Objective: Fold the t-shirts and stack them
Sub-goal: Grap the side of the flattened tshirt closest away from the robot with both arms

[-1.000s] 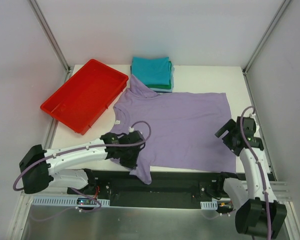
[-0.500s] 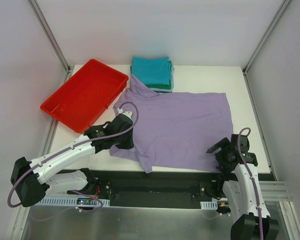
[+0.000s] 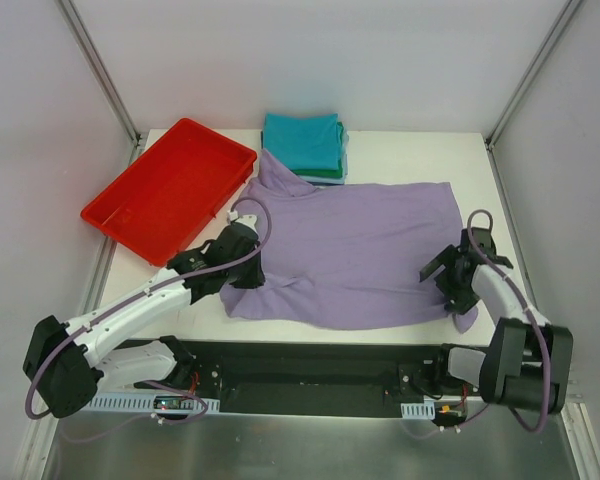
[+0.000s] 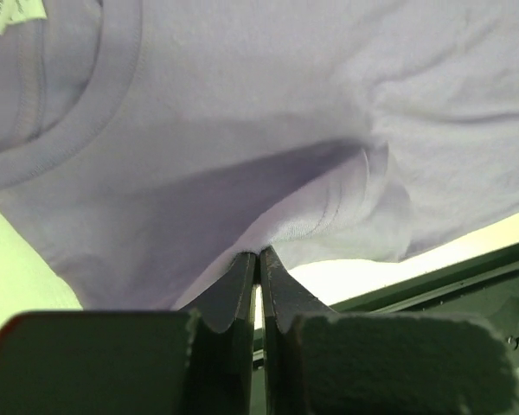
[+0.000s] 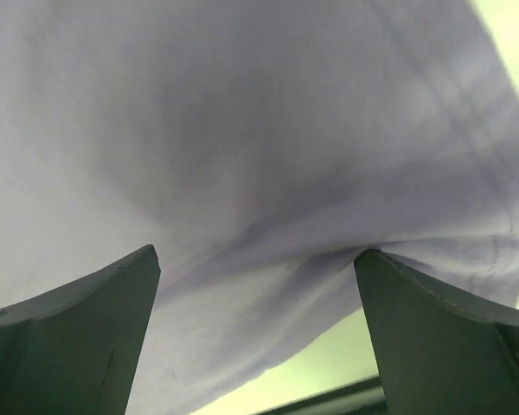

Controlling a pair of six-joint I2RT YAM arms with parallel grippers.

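A lavender t-shirt [image 3: 355, 245] lies spread across the white table [image 3: 410, 160], its collar toward the left. My left gripper [image 3: 252, 262] sits at the shirt's left side by the collar. In the left wrist view this left gripper [image 4: 258, 256] is shut, pinching a fold of the lavender fabric [image 4: 242, 130]. My right gripper [image 3: 448, 282] is down on the shirt's near right corner. The right wrist view shows that gripper [image 5: 255, 259] wide open, with lavender cloth [image 5: 259, 130] bunched between its fingers [image 5: 112, 303]. Folded teal and green t-shirts [image 3: 302, 143] are stacked at the back.
A red plastic tray [image 3: 170, 190] lies at the back left, close to the shirt's collar. The black base rail [image 3: 330, 360] runs along the table's near edge. Metal frame posts stand at both back corners.
My left gripper has carried the sleeve from the table's near edge up and inward onto the shirt. My right arm dipped toward the near edge, then came onto the shirt's near right corner.
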